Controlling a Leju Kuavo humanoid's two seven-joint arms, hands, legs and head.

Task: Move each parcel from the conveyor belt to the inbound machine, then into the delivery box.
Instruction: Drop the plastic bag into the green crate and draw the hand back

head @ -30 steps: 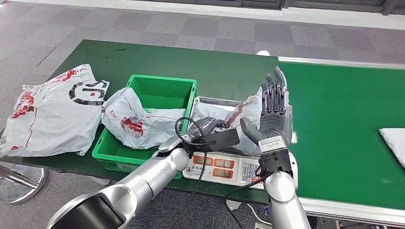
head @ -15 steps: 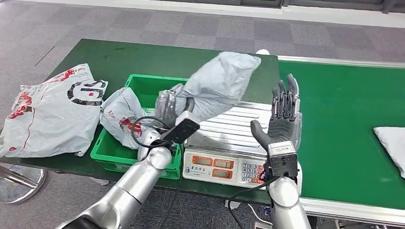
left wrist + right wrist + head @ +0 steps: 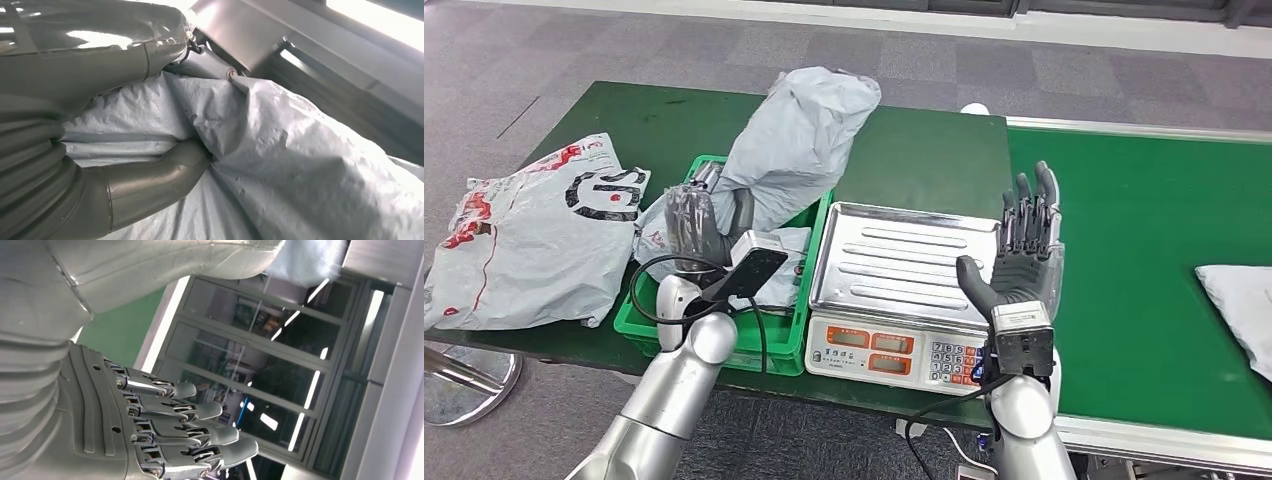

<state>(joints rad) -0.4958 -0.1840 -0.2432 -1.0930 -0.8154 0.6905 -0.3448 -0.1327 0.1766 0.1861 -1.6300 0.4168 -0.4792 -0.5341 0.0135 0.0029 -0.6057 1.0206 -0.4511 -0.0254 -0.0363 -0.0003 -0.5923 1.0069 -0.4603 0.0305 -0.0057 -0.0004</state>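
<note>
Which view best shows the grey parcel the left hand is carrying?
The head view: the whole grey parcel is visible above the green bin, held by the left hand. The left wrist view shows only crinkled wrapping up close; the right wrist view doesn't clearly show it.

From my head the light is even and bright, falling from overhead, with only soft, short shadows on the dark green bench (image 3: 904, 150). The ribbed steel tray of the scale (image 3: 904, 265) shows a mild sheen. My left wrist picture is dimmer: the crumpled grey plastic parcel (image 3: 300, 165) is sharp, while white glare burns out one corner. My right wrist picture looks into bright strip lights, and my right hand (image 3: 150, 435) sits sharp against a softer background.
</note>
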